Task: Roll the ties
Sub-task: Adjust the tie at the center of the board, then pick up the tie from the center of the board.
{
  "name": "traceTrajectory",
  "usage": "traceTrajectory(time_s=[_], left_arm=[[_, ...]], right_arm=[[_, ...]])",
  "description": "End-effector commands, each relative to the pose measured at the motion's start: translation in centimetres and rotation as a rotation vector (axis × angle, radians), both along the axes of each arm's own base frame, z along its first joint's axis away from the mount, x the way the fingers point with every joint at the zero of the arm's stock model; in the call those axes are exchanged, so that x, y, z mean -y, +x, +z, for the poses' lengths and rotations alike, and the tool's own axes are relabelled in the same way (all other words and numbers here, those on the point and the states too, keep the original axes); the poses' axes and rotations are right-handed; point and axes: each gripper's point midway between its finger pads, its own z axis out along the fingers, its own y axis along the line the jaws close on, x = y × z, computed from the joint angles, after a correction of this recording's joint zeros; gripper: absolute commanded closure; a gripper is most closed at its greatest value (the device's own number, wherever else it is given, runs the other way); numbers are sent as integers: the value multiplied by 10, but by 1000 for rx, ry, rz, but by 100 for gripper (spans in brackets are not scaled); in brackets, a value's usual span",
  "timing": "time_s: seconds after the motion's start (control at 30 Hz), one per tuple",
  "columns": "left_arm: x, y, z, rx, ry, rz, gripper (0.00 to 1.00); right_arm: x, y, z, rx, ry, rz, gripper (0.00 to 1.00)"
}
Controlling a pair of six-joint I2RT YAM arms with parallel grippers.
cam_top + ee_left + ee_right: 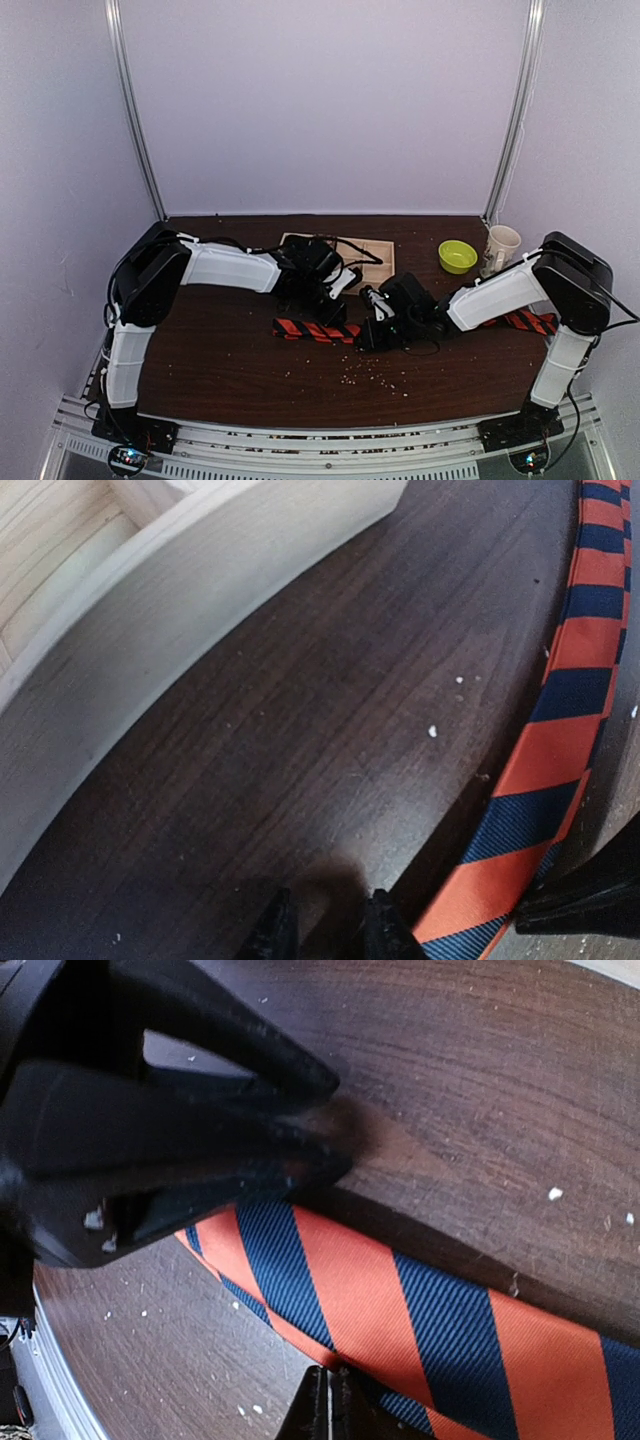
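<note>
Dark counter (220,360) carries a wooden tray (378,262), with the striped tie (310,330) laid flat just in front of the tray. Right jaws clenched on the tie's edge; left jaws slightly parted, gripping nothing, between tray and tie.

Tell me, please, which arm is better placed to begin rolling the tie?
Right, probably: the right claw is shut at the tie's edge, seemingly pinching it; the left claw hangs slightly open over bare table beside it.
</note>
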Motion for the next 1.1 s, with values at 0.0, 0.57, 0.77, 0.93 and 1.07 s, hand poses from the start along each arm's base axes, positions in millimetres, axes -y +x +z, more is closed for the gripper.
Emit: traceTrajectory(time_s=[0.0,0.57,0.77,0.93,1.07], left_arm=[[1,-22,-5,-36,11,-77,75],[-43,3,79,90,-211,85,43],[-99,-7,100,90,-293,261,36],[-139,-25,74,-9,-314,383,38],[-150,-34,61,-51,-329,422,39]], right_arm=[[16,1,-25,-19,-101,-46,95],[-4,-22,38,28,106,61,79],[-26,-15,80,64,184,111,73],[-53,4,85,54,204,125,77],[-72,14,80,42,209,135,82]])
